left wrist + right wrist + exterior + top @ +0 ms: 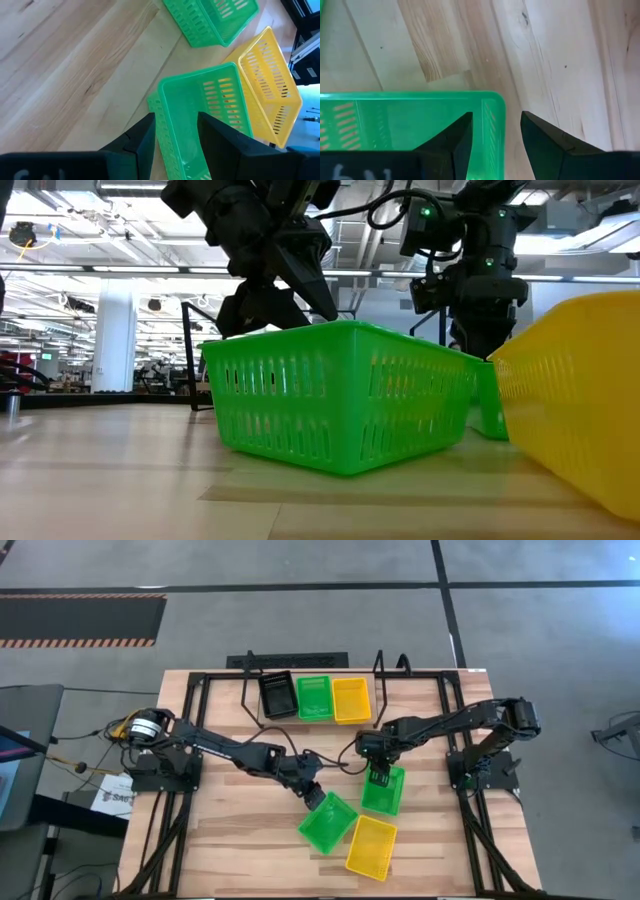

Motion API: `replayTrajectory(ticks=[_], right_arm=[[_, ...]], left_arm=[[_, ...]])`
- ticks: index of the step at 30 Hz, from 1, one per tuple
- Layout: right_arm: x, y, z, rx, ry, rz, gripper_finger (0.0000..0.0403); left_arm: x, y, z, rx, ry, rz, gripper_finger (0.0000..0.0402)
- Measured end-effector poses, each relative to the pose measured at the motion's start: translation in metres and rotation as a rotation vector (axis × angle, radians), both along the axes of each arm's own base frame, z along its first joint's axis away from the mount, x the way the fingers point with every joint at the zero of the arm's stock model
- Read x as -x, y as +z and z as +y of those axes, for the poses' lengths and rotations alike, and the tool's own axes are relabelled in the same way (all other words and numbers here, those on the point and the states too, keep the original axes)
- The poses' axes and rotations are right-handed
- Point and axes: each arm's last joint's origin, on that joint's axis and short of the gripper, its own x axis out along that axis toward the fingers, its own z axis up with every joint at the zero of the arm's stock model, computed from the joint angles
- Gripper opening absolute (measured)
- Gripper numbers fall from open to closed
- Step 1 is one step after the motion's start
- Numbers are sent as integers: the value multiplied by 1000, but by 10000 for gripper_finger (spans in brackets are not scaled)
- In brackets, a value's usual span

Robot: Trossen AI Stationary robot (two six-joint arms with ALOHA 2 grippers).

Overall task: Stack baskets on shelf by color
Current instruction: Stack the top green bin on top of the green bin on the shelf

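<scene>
- While three baskets, black, green and yellow, sat side by side on the shelf at the table's far edge, three more lay loose on the table.
- Left gripper straddled a wall of the near green basket, fingers partly open, not yet clamped.
- Right gripper likewise straddled a wall of the other green basket, fingers apart.
- A loose yellow basket lay just beside the near green one.
- Judged step: grasping the green baskets. Next, each gripper would need to close on its wall, lift, and carry to the green one on the shelf.
</scene>
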Motion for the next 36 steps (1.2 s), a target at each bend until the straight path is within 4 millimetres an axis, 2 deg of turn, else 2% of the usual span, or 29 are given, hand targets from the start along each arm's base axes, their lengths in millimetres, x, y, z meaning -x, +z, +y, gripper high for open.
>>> replayTrajectory(ticks=[4,10,17,24,30,33,36], right_arm=[[0,-1,-1,7,4,-9,186],[13,-23,2,-12,-43,29,186],[20,-31,5,-21,-70,69,176],[20,-31,5,-22,-73,69,121],[20,-31,6,-30,-98,68,16],[21,-30,11,-18,-84,65,11],[24,-24,17,18,-69,62,5]], left_arm=[[0,0,0,0,0,0,133],[0,0,0,0,-1,-1,133],[0,0,0,-1,0,0,133],[0,0,0,-4,3,0,133],[0,0,-3,-6,-17,-2,133],[3,3,-11,-13,-53,-11,132],[7,17,-18,-19,-60,-72,127]])
